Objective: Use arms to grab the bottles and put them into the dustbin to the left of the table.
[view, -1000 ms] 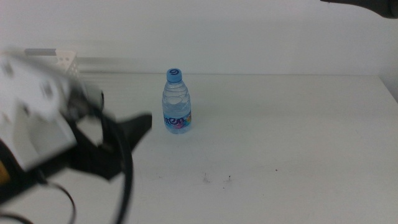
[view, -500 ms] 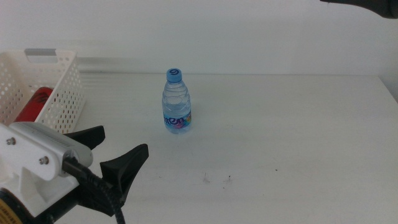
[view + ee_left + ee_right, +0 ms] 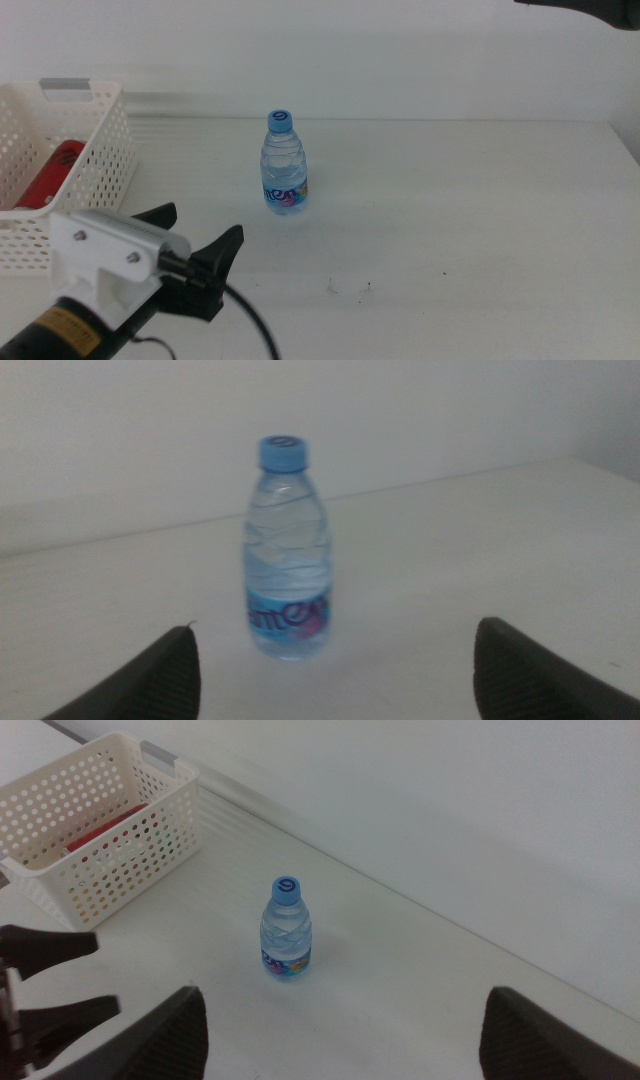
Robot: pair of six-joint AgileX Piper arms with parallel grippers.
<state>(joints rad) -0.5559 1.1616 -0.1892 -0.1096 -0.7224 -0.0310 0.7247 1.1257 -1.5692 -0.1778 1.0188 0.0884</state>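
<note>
L gripper [image 3: 195,235] jaws apart, short of upright water bottle [image 3: 285,164] | R gripper [image 3: 340,1020] apart, high over table [image 3: 480,200] | cola can [image 3: 50,172] in dustbin [image 3: 95,150]

A plain white wall [image 3: 400,60] stands behind the far edge; the tabletop runs up to its foot.

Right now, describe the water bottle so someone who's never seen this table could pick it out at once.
Start at the white perforated dustbin on the table's left side, with a red can lying inside. To its right, out on the bare tabletop, the water bottle stands upright and alone, beyond the open left tool. It is small, clear and blue-capped, with a colourful label band near its base.
</note>
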